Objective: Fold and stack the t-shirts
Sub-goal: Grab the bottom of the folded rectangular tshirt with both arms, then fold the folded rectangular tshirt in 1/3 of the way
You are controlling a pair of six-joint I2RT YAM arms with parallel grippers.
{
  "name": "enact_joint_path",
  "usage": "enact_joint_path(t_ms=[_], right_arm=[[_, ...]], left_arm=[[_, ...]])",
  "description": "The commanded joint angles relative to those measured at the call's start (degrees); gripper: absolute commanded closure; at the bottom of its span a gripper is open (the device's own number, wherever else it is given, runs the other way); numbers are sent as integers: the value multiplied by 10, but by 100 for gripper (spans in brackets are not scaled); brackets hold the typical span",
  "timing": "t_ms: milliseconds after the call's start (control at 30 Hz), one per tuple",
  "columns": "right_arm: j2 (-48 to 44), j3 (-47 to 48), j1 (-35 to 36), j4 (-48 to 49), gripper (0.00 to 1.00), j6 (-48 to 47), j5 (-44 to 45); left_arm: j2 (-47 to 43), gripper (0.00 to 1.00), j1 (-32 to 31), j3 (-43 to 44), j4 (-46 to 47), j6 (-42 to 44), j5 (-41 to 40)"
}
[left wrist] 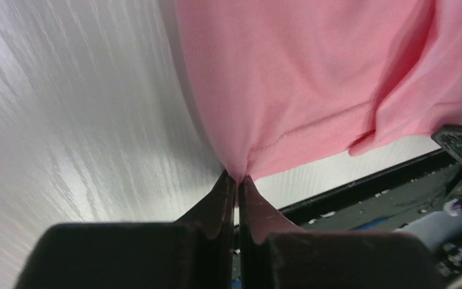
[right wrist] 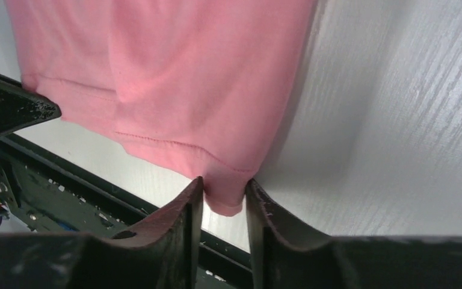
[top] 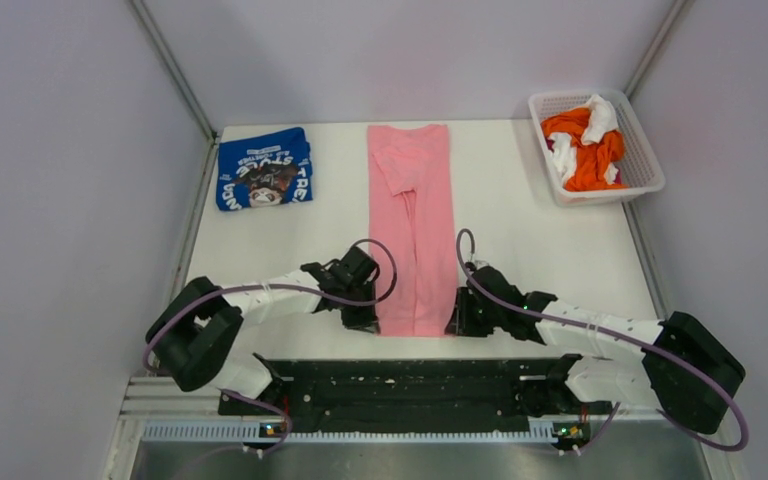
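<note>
The light pink t-shirt [top: 412, 225] lies as a long narrow strip down the middle of the table, collar end far, hem end near. My left gripper [top: 364, 318] is at the hem's near left corner; in the left wrist view it [left wrist: 238, 177] is shut, pinching that pink corner [left wrist: 313, 90]. My right gripper [top: 458, 320] is at the near right corner; in the right wrist view its jaws [right wrist: 224, 183] stand apart with the pink hem corner [right wrist: 174, 78] between them, not squeezed. The royal blue t-shirt [top: 263, 168] lies folded at the back left.
A white lattice basket [top: 642, 150] holding orange and white cloth stands at the back right. The black base rail [top: 400, 385] runs along the table's near edge, just in front of the hem. Grey walls close in the left and right sides.
</note>
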Motion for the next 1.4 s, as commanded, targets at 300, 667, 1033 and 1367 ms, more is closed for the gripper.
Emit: enact_joint_path(t_ms=[300,667,1033,1367], right_arm=[[-58,-29,12,-39,100,23,-30],[-166,5,60,-56,100,39,-27],[-9,174,-59,-25,100,-95,-3],[146,287,-126,27,100,-116,8]], left_arm=[[-90,100,-13,-44,-33,-6,-13],[-199,100,-53,-37,-11,-55,17],[-88,100,58,109,19,14,-39],[64,100,155,247,43,50,-12]])
